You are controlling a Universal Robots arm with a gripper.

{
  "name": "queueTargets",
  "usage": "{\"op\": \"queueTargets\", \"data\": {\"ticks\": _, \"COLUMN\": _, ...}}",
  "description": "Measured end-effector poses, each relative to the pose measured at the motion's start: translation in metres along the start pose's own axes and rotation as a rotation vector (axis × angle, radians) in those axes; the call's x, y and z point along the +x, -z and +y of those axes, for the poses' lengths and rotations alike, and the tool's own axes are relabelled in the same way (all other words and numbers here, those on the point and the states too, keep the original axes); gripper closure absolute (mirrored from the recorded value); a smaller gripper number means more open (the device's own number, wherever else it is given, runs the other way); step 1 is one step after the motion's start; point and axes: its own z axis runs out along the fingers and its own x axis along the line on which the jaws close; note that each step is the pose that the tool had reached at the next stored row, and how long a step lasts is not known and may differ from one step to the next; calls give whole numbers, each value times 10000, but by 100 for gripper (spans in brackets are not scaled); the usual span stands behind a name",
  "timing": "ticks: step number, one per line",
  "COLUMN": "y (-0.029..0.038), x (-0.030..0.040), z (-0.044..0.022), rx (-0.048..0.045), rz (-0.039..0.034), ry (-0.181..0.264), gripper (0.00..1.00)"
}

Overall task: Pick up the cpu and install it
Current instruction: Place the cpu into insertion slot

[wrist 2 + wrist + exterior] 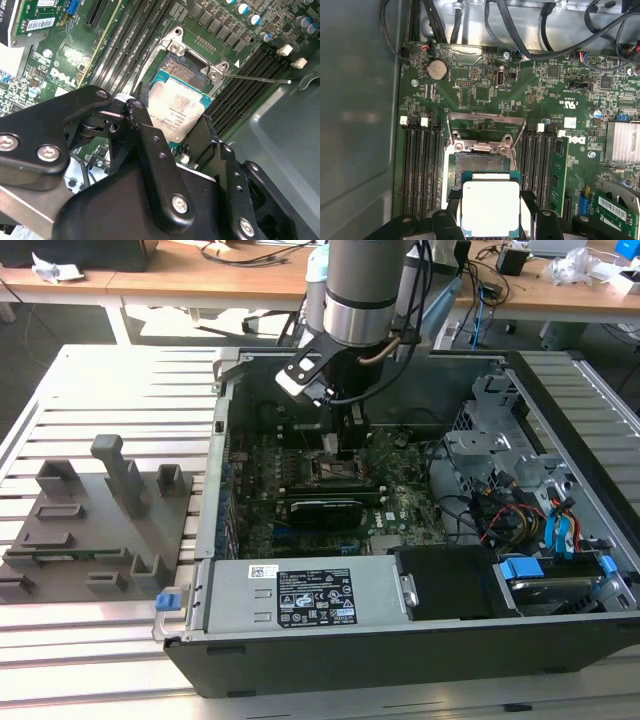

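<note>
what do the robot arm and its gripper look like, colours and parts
The arm is a grey metallic cylinder with a shiny silver ring. A tan cable and a white-faced camera block are mounted at its wrist. The gripper is black, with jointed linkage fingers studded with silver screws.

Wooden desks (pixel 150 282) (cables (pixel 240 250) strewn on top) behind a pale slatted metal table (pixel 110 380), dark floor (pixel 50 325).
</note>
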Motion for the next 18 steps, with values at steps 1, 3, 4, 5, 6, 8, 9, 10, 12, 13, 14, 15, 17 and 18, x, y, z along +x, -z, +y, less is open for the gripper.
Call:
{"op": "queueTargets", "data": {"ticks": 1, "y": -10, "x": 0, "z": 1, "rx": 0, "rz": 0, "ry": 0, "gripper": 45}}
{"op": "queueTargets", "data": {"ticks": 3, "y": -21, "x": 0, "z": 1, "rx": 0, "rz": 0, "ry": 0, "gripper": 45}}
{"op": "queueTargets", "data": {"ticks": 4, "y": -30, "x": 0, "z": 2, "rx": 0, "rz": 0, "ry": 0, "gripper": 45}}
{"op": "queueTargets", "data": {"ticks": 5, "y": -34, "x": 0, "z": 2, "rx": 0, "rz": 0, "ry": 0, "gripper": 45}}
{"op": "queueTargets", "data": {"ticks": 6, "y": -38, "x": 0, "z": 3, "rx": 0, "rz": 0, "ry": 0, "gripper": 45}}
{"op": "queueTargets", "data": {"ticks": 8, "y": -49, "x": 0, "z": 4, "rx": 0, "rz": 0, "ry": 0, "gripper": 45}}
{"op": "queueTargets", "data": {"ticks": 9, "y": -54, "x": 0, "z": 4, "rx": 1, "rz": -1, "ry": 0, "gripper": 45}}
{"op": "queueTargets", "data": {"ticks": 10, "y": -59, "x": 0, "z": 5, "rx": 0, "rz": 0, "ry": 0, "gripper": 45}}
{"op": "queueTargets", "data": {"ticks": 12, "y": -68, "x": 0, "z": 5, "rx": 0, "rz": 0, "ry": 1, "gripper": 45}}
{"op": "queueTargets", "data": {"ticks": 13, "y": -74, "x": 1, "z": 6, "rx": 0, "rz": 0, "ry": 0, "gripper": 45}}
{"op": "queueTargets", "data": {"ticks": 14, "y": -79, "x": 1, "z": 6, "rx": 0, "rz": 0, "ry": 1, "gripper": 45}}
{"op": "queueTargets", "data": {"ticks": 15, "y": -85, "x": 1, "z": 7, "rx": 0, "rz": 0, "ry": 0, "gripper": 45}}
{"op": "queueTargets", "data": {"ticks": 17, "y": -95, "x": 3, "z": 8, "rx": 1, "rz": -2, "ry": 2, "gripper": 45}}
{"op": "queueTargets", "data": {"ticks": 18, "y": -98, "x": 5, "z": 8, "rx": 1, "rz": -1, "ry": 2, "gripper": 45}}
